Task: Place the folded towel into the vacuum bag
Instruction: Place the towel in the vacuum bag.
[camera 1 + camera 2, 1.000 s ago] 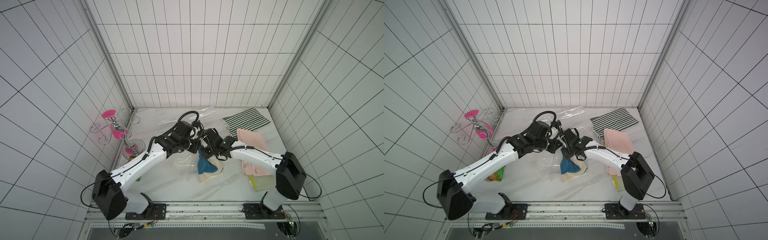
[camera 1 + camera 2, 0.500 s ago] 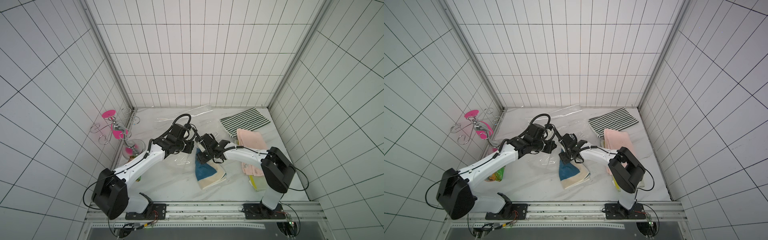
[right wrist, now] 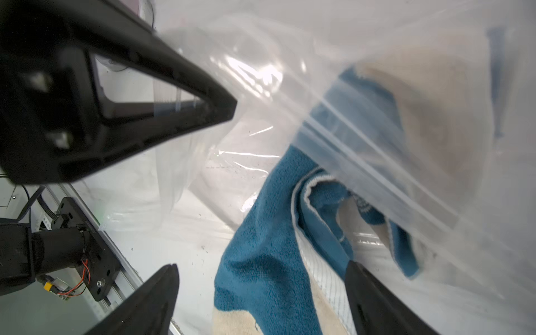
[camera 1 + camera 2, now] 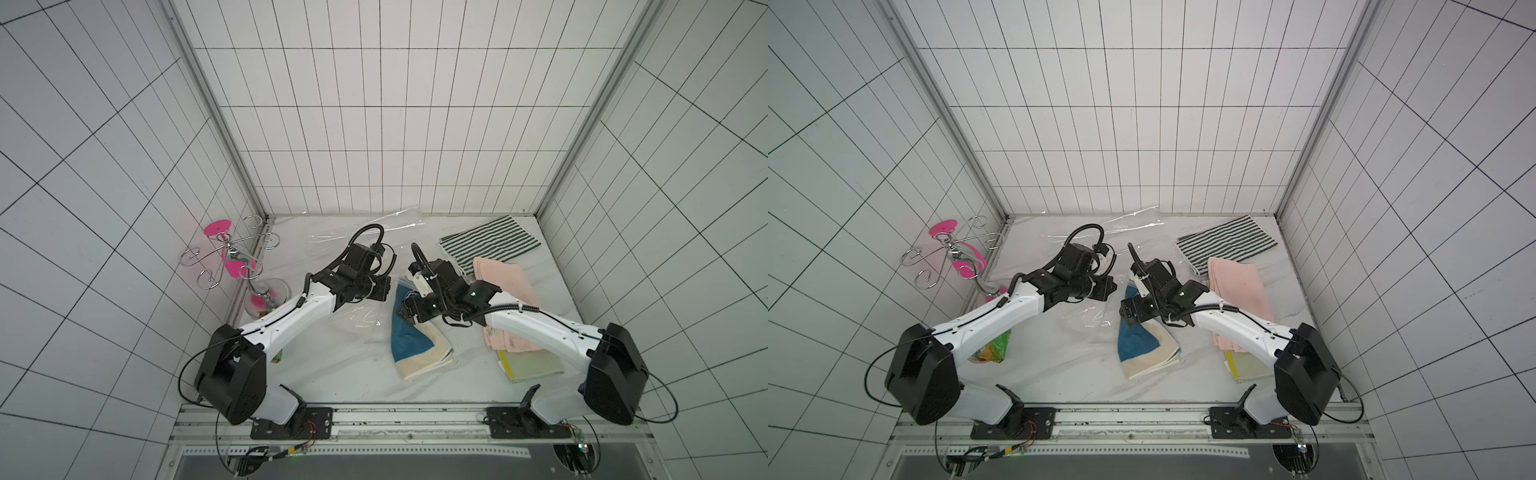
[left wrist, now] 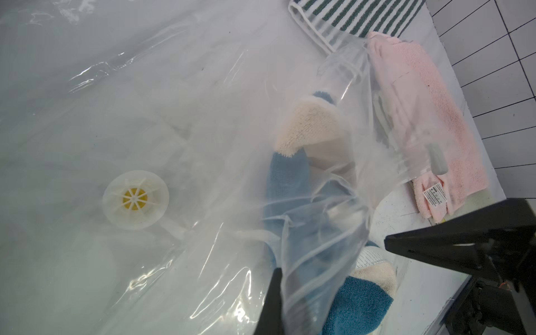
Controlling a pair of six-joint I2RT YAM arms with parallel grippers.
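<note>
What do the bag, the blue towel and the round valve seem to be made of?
The bag: thin clear plastic film, glossy; it creases, glints, and the towel shows through it. The blue towel: terry cloth, matte, blue and cream; its fuzzy pile shows. The valve: probably moulded rigid plastic, translucent white, yellow centre.

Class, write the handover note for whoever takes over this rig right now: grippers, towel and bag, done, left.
Left gripper: shut on the vacuum bag mouth edge, holding it lifted.
Right gripper: open, astride the blue and cream towel, not gripping.
Done: towel's far end appears inside the mouth, under the zip strip.
Left: near end lies outside; push it fully in.
</note>
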